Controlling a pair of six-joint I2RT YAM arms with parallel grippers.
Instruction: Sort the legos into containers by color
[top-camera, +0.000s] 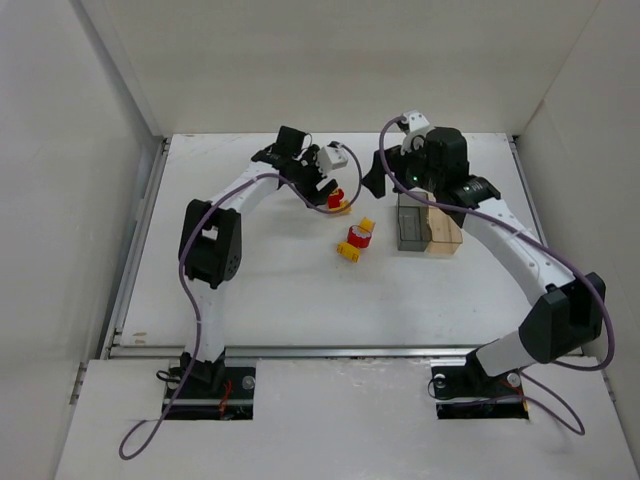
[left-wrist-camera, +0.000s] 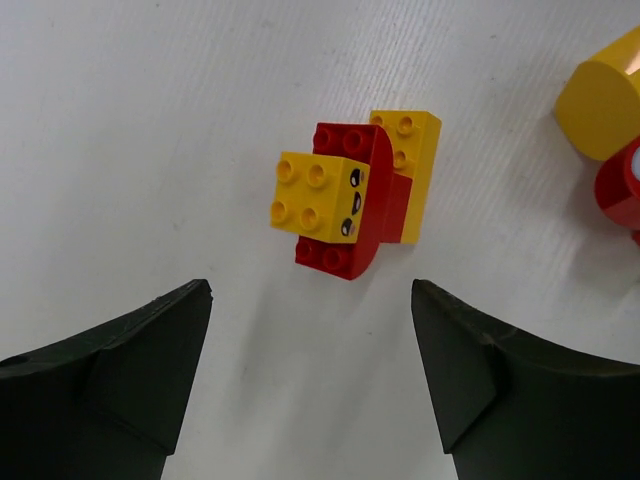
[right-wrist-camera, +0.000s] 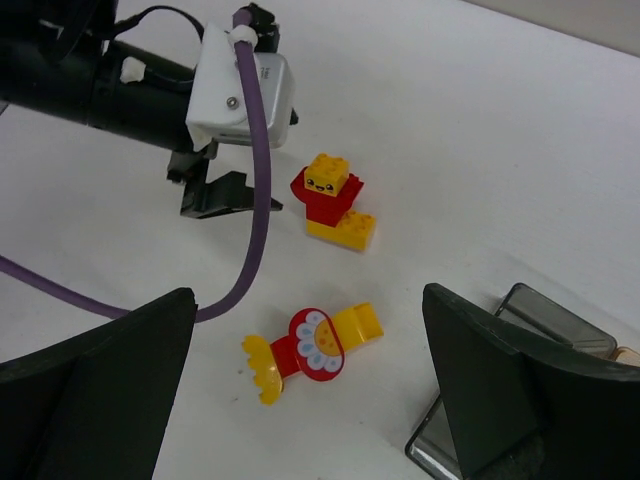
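A stack of red and yellow legos (top-camera: 339, 200) lies on the table; the left wrist view shows it (left-wrist-camera: 352, 195) as a yellow face brick on a red brick beside a yellow one. My left gripper (top-camera: 322, 186) is open just short of it, empty (left-wrist-camera: 312, 385). A second group (top-camera: 357, 241), a red flower piece between yellow pieces, lies nearer the middle (right-wrist-camera: 312, 348). The dark grey container (top-camera: 410, 224) and the tan item (top-camera: 441, 230) stand to the right. My right gripper (top-camera: 378, 170) is open and empty above the table (right-wrist-camera: 310, 385).
White walls close in the table on the left, back and right. A purple cable (right-wrist-camera: 250, 190) hangs from the left arm's wrist. The grey container's corner (right-wrist-camera: 520, 310) shows beside my right finger.
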